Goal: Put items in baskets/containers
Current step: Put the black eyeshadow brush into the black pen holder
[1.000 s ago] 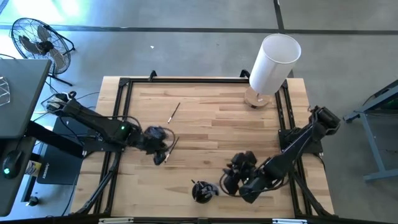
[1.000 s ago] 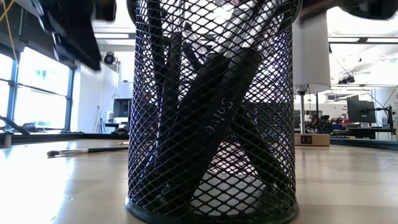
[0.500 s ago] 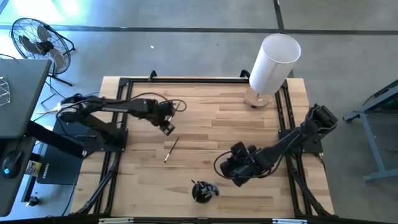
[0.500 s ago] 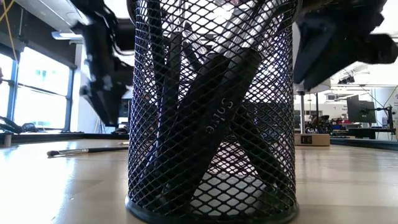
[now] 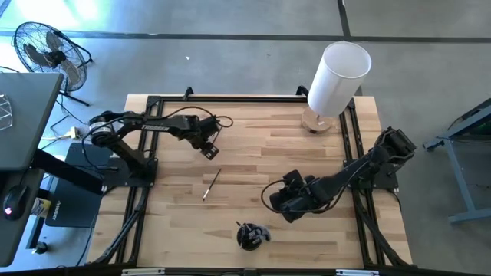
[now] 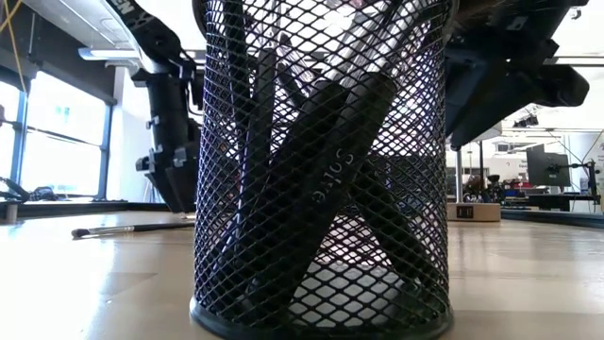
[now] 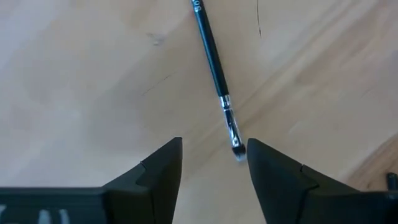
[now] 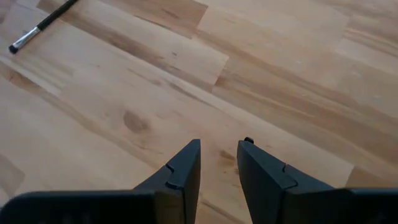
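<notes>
A small black mesh cup (image 5: 249, 236) stands near the table's near edge and holds several dark-handled brushes (image 6: 316, 189). One thin brush (image 5: 211, 185) lies flat on the wood left of centre. A second dark brush with a silver ferrule (image 7: 214, 68) lies under my left gripper (image 5: 209, 149), which is open. In the left wrist view its bristle end points in between the fingers of my left gripper (image 7: 211, 155), close to one finger, and no touch shows. My right gripper (image 5: 275, 203) hovers open right of centre, far of the cup; the lone brush (image 8: 40, 26) shows ahead of its fingers (image 8: 219, 155).
A tall white cylinder (image 5: 337, 77) stands at the far right corner. A black frame (image 5: 230, 98) runs along the table's edges. Bare wood lies between the two arms. A fan (image 5: 50, 50) and a dark case (image 5: 23, 115) sit off the table's left.
My left gripper has left the brush left of centre, which stays lying there, and has moved toward the far edge, over the other brush. My right gripper has moved away from the cup, toward the table's middle and far side.
</notes>
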Robot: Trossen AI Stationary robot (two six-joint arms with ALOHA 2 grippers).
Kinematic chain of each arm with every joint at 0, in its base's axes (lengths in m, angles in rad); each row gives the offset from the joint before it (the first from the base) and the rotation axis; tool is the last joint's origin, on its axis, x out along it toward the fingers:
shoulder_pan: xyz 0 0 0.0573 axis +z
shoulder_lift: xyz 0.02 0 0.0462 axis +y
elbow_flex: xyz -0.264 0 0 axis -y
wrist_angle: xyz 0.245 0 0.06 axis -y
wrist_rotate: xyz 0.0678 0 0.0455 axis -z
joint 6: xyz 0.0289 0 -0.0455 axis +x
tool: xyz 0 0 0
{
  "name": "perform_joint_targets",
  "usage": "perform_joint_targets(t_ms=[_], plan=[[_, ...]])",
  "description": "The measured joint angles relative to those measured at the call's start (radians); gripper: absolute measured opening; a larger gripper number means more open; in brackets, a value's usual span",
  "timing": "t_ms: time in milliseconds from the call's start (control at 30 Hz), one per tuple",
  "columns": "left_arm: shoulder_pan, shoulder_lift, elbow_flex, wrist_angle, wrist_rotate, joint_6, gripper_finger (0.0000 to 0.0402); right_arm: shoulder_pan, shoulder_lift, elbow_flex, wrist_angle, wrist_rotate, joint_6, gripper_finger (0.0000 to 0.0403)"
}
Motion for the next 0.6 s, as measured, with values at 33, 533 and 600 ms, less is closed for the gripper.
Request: perform_joint_targets(t_ms=[33,533,600], plan=[[-0.001,0.010,0.000,0.009,0.001,0.001,0.0172,-0.003,0.000,0.000,-0.003,0.003,0.000,0.0099],[-0.004,0.073,0.003,0.036,-0.005,0.005,0.0012,-0.026,0.000,0.000,-0.021,0.007,-0.065,0.0099],[-0.004,0.073,0.003,0.030,0.020,0.002,0.0012,-0.026,0.000,0.000,-0.046,-0.006,-0.068,0.0099]])
